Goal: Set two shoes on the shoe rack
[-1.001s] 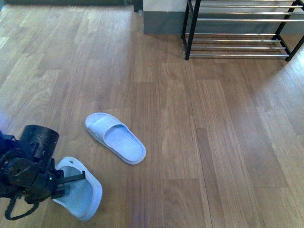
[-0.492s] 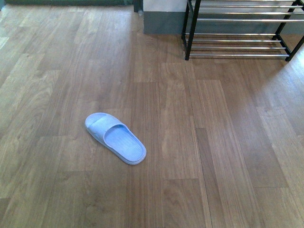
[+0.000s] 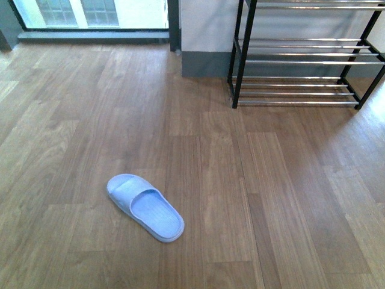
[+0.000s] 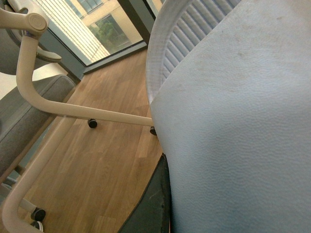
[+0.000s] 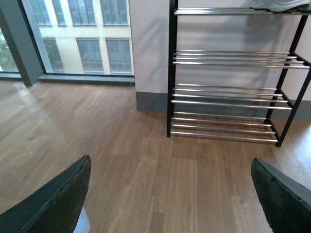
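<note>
close against the left gripper [image 4: 158, 194], the lifted slide [image 4: 233, 121] fills most of the left wrist view: pale blue, pebbled rubber with a ribbed edge, raised well clear of the wooden floor [image 4: 112, 160]. one dark finger [image 4: 151, 213] lies pressed to the slide's lower edge. the other is hidden behind the rubber, so the gripper reads as pinching the slide. past that shoe, further from the gripper, stands a chair [image 4: 34, 87] with a cream tube frame, a grey seat and small black casters. behind it is a tall window [image 4: 97, 29].

between the right gripper's [image 5: 171, 162] two dark fingers [image 5: 60, 196] there is only bare floorboard, and the fingers are spread wide apart. straight ahead of this gripper, well apart from it, the shoe rack [image 5: 171, 73] stands against a pale wall, its black frame carrying shelves of thin chrome bars. on the highest shelf in sight rests a white-soled shoe [image 5: 281, 4], only its sole showing.

in the front view the floor slide [image 3: 144, 208] lies flat, sole down, alone on the boards, well short of the rack that the right gripper faces.
</note>
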